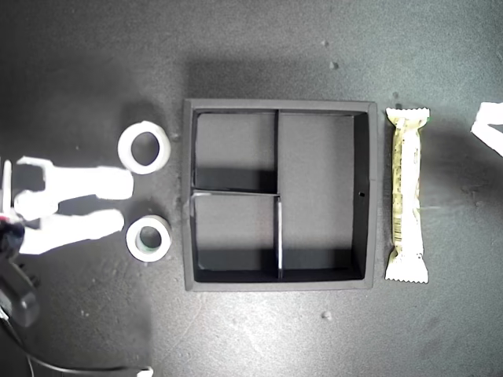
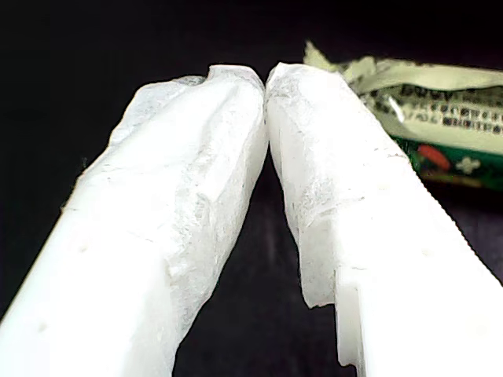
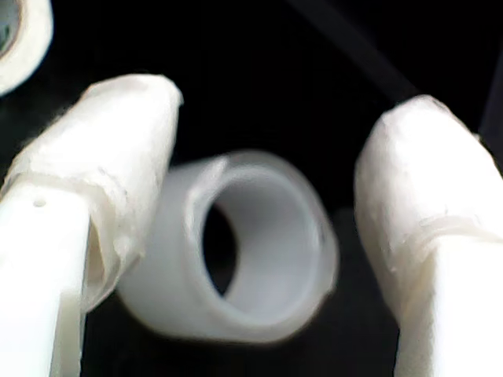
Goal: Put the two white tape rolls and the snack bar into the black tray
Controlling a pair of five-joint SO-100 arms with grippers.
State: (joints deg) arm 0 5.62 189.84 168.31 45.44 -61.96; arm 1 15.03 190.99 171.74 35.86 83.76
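Observation:
The black tray point(image 1: 275, 104) lies in the middle of the dark table, all its compartments bare. The two white tape rolls lie off its side toward the exterior view's left: the larger roll point(image 1: 144, 147) farther back, the smaller green-cored roll point(image 1: 148, 238) nearer. My second gripper point(image 1: 126, 203) is open, its white fingers pointing between the two rolls. In its wrist view the larger roll point(image 3: 259, 243) shows between the fingers point(image 3: 118, 157), untouched, with the smaller roll point(image 3: 20, 35) off to one side. The snack bar point(image 1: 407, 192) lies along the tray's other side. My first gripper point(image 2: 266, 78) is shut on nothing, near one end of the snack bar point(image 2: 440, 110), and barely shows at the exterior view's right edge point(image 1: 478, 128).
The second arm's dark body point(image 1: 16, 294) and a cable point(image 1: 78, 369) fill the exterior view's lower left corner. Small crumbs point(image 1: 326, 316) dot the table around the tray.

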